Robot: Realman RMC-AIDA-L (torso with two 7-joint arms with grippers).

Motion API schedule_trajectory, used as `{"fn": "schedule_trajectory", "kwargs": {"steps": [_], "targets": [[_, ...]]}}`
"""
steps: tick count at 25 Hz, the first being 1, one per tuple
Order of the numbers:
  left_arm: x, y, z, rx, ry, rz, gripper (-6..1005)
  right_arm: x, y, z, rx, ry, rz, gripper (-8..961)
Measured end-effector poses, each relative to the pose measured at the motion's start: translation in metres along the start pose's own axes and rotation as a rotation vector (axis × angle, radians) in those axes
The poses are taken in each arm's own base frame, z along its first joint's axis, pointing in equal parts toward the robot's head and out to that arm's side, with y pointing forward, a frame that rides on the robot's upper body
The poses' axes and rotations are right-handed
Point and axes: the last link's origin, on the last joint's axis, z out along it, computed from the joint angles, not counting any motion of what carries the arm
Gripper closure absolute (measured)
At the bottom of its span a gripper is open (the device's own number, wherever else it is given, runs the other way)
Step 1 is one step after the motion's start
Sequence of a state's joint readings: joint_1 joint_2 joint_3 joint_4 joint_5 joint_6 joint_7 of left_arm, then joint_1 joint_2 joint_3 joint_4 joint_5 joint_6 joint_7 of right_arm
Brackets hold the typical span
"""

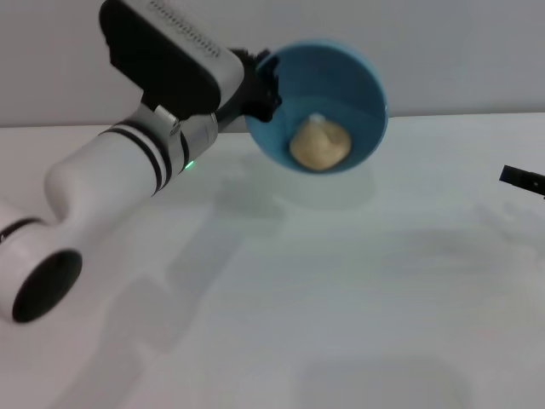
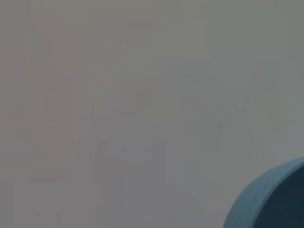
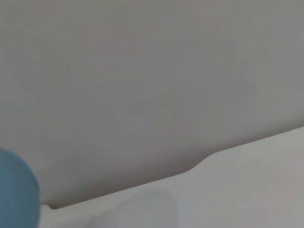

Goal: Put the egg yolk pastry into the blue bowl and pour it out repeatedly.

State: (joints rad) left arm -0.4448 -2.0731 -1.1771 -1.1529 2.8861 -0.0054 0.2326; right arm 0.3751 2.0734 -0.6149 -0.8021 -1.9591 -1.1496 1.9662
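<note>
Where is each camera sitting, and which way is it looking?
Head view: up on the robot's head, looking forward and down at the white table; shows the left arm, its left gripper holding the tilted blue bowl with the egg yolk pastry inside, and the right gripper at the edge.
Left wrist view: on the left wrist, facing the wall; only the bowl's rim shows.
Right wrist view: on the right wrist, facing wall and table.
All three share the bowl.

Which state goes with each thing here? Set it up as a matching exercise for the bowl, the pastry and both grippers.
Things:
1. blue bowl
2. egg yolk pastry
3. left gripper
4. right gripper

States:
A. lying inside the bowl
B. barely showing at the head view's right edge
C. lifted and tilted above the table
D. clamped on the bowl's rim

Pairs: 1-C, 2-A, 3-D, 4-B
</note>
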Motion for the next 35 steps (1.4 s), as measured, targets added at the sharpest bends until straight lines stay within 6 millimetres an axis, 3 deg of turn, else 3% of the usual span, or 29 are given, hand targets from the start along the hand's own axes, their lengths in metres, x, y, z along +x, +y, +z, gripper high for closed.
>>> {"fn": "schedule_trajectory", "kwargs": {"steps": [5,12,27,35], "targets": [[-0.002,0.008,-0.018,0.086,0.251,0.170,984,0.001,0.001,0.000,-0.004,0.000,0.007,352],[-0.016,0.020,-0.037,0.274,0.382,0.341,986,0.004,0.002,0.003,-0.016,0.006,0.027,352],[-0.009,0.030,-0.076,0.437,0.593,0.351,987,0.007,0.006,0.008,-0.032,0.017,0.034,352],[-0.014,0.034,-0.068,0.402,0.548,0.317,986,0.009,0.007,0.009,-0.036,0.022,0.041,352]]}}
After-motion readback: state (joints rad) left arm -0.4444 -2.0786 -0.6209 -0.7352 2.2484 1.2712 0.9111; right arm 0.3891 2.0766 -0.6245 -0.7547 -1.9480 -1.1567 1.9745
